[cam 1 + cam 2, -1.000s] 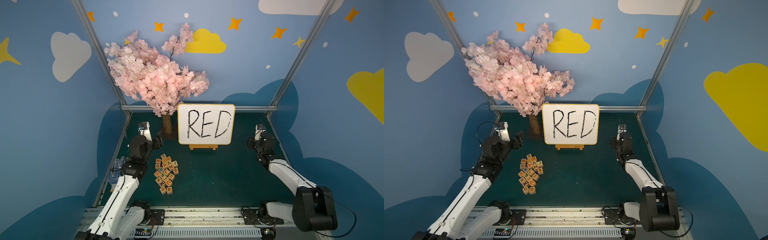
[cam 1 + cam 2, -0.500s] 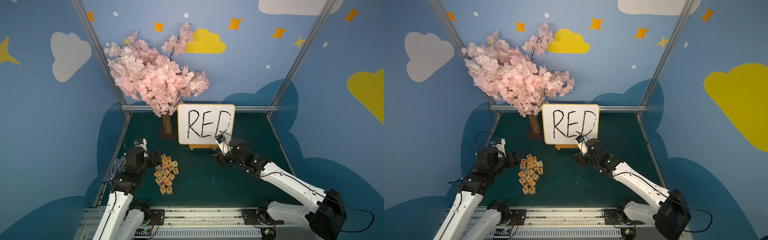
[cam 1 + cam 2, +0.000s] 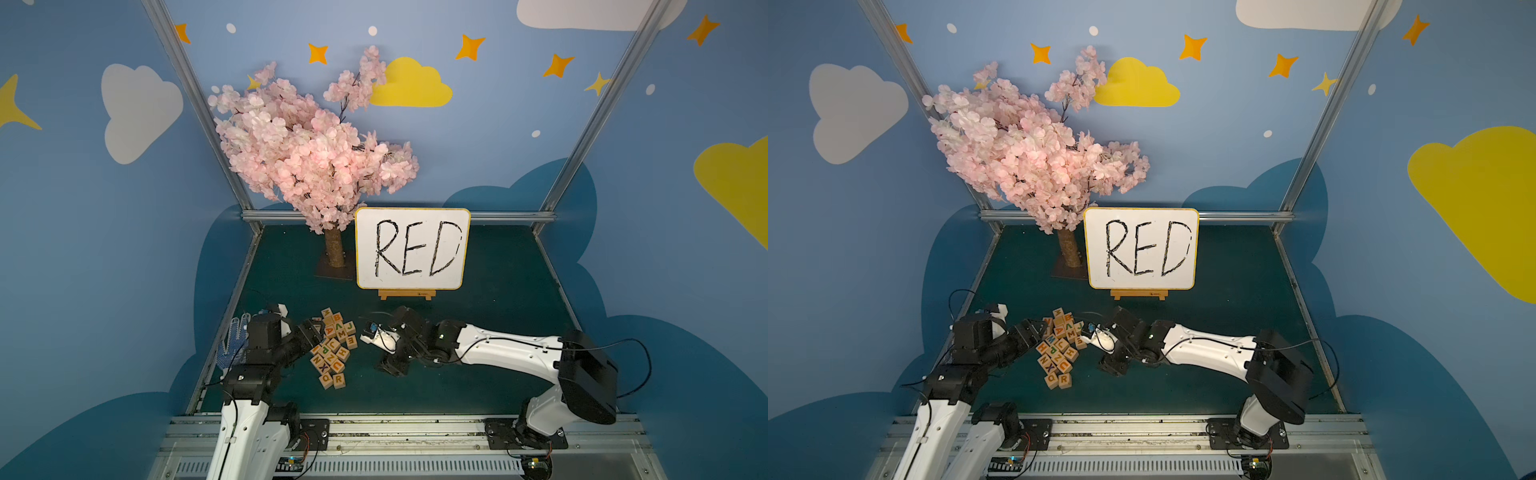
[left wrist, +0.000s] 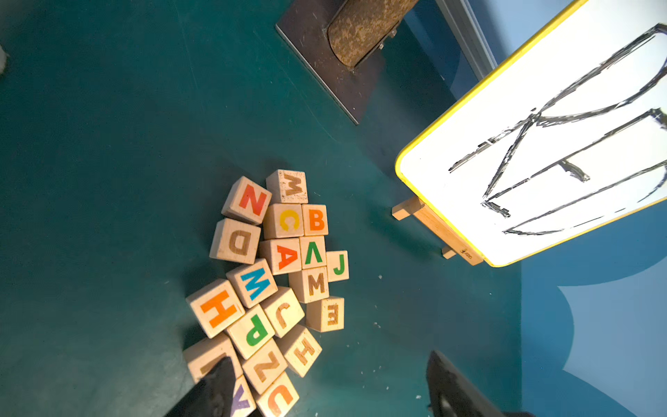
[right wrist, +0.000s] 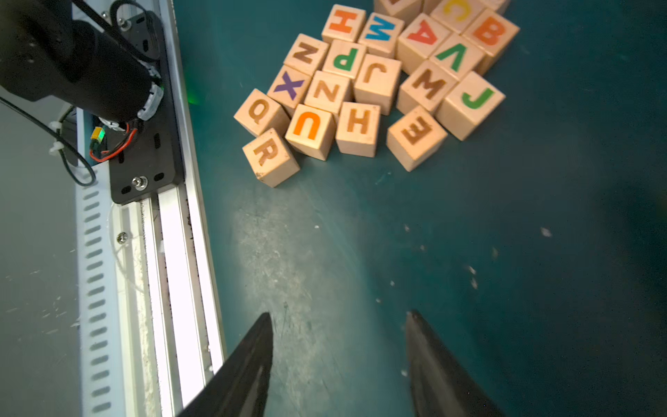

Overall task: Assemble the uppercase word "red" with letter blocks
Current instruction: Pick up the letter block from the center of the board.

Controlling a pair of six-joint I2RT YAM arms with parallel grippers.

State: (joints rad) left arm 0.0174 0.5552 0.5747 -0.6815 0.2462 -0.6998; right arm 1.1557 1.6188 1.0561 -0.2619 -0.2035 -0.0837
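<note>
Several letter blocks [image 3: 333, 350] lie in a loose pile on the green mat, left of centre. In the right wrist view, the R block [image 5: 270, 156] sits at the pile's near corner and the E block [image 5: 415, 137] on its right side. The D block [image 4: 236, 242] shows in the left wrist view. No blocks stand in a row as the word "red". My left gripper [image 4: 328, 361] hovers open over the pile's left edge [image 3: 314, 329], holding nothing. My right gripper [image 5: 339, 315] is open over bare mat, right of the pile [image 3: 390, 368].
A white yellow-rimmed board [image 3: 411, 249] with handwritten RED stands on a small easel at the back. A pink blossom tree [image 3: 333, 249] stands on a dark base to its left. A blue-and-white glove [image 3: 232, 340] lies at the mat's left edge. A metal rail [image 3: 415, 428] runs along the front.
Both arms have swung from the back of the mat down to the block pile. The left jaws have opened. The right jaws have narrowed a little.
</note>
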